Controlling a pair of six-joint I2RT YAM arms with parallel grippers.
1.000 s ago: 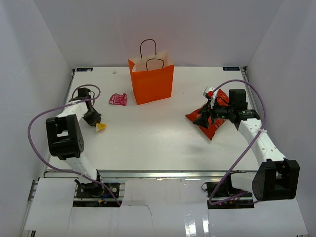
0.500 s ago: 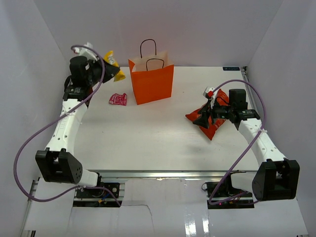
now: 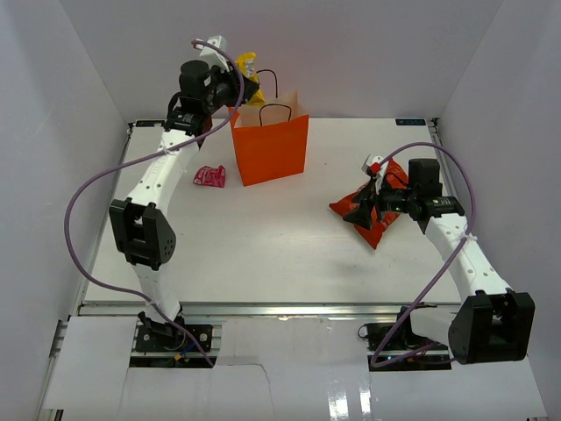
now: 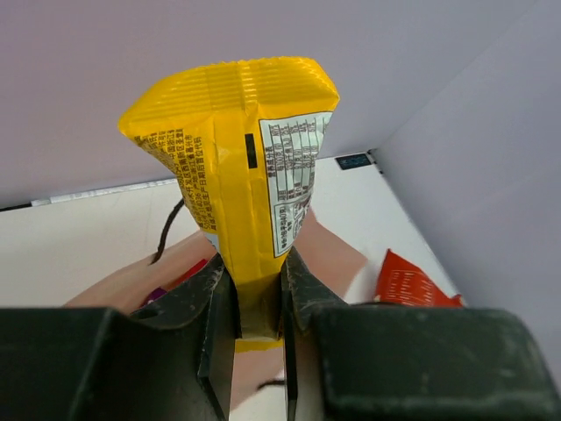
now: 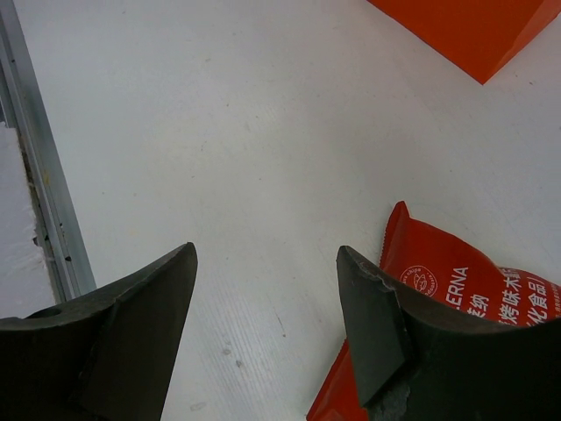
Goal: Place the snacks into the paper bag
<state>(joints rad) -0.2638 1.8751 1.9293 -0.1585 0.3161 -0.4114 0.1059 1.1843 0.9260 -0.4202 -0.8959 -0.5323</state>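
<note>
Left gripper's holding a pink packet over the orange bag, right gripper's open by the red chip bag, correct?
No: the left wrist view shows the left gripper shut on a yellow packet, not pink. The rest is right.

The left gripper (image 3: 238, 88) lifts from low at the left of the table (image 3: 263, 246) to high at the back, just above the paper bag (image 3: 272, 149) rim, carrying the yellow packet (image 4: 237, 167) (pinched in its jaws) up with it
</note>
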